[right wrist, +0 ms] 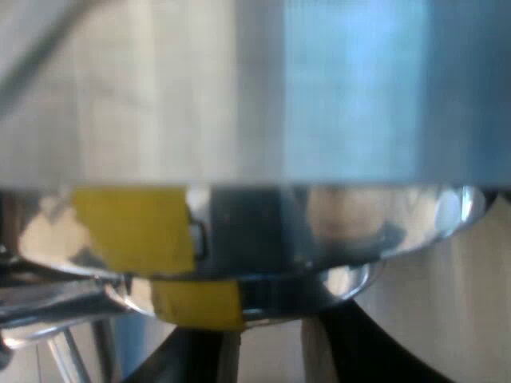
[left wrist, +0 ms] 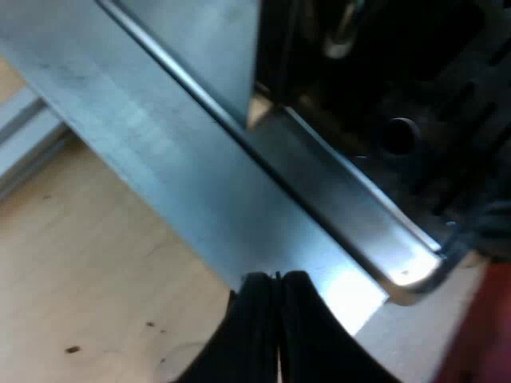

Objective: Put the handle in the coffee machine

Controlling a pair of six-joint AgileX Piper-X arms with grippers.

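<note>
Close under the silver steel espresso machine: shiny round metal holder with yellow tape. Just beneath it, right tool released. Left tool clenched empty, near the machine, above the light wooden table.

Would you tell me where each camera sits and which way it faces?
Left wrist view: on the left arm, facing down past its shut left fingers onto the espresso machine's metal edge and the wooden table.
Right wrist view: on the right arm, facing close up at the metal holder, right fingers apart by it.
Shared: the espresso machine.
</note>
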